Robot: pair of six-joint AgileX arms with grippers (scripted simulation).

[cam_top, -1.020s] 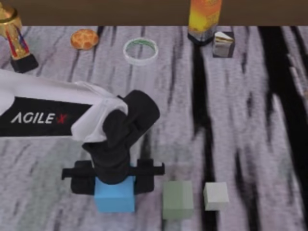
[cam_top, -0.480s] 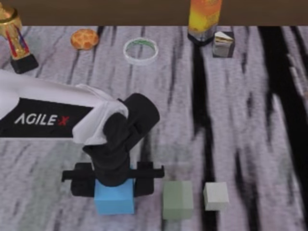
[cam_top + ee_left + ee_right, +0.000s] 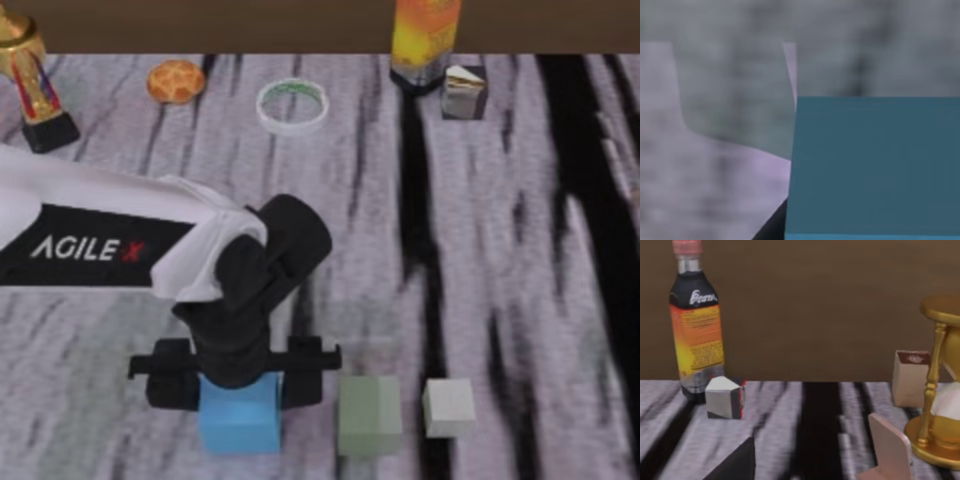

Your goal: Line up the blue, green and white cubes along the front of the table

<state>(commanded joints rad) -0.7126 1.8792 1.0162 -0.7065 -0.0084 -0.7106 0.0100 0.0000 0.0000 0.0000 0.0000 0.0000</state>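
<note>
The blue cube point(image 3: 240, 425) stands at the front of the table point(image 3: 540, 200), left of the green cube point(image 3: 369, 415) and the white cube point(image 3: 448, 407); the three form a row with small gaps. My left gripper point(image 3: 240, 390) reaches down over the blue cube, one black finger against each side, shut on it. In the left wrist view the blue cube point(image 3: 875, 165) fills the lower right of the frame beside one dark finger point(image 3: 774, 227). My right arm is outside the top view; its gripper point(image 3: 812, 465) is open and holds nothing.
Along the back edge stand a trophy point(image 3: 30, 80), an orange round thing point(image 3: 175, 81), a white ring point(image 3: 292, 105), a bottle point(image 3: 425, 40) and a shiny silver block point(image 3: 464, 92). The right wrist view also shows a gold hourglass point(image 3: 940, 390) and a small box point(image 3: 910, 377).
The blue cube has shifted slightly toward the front edge, level with the green cube. The left arm has barely moved.
</note>
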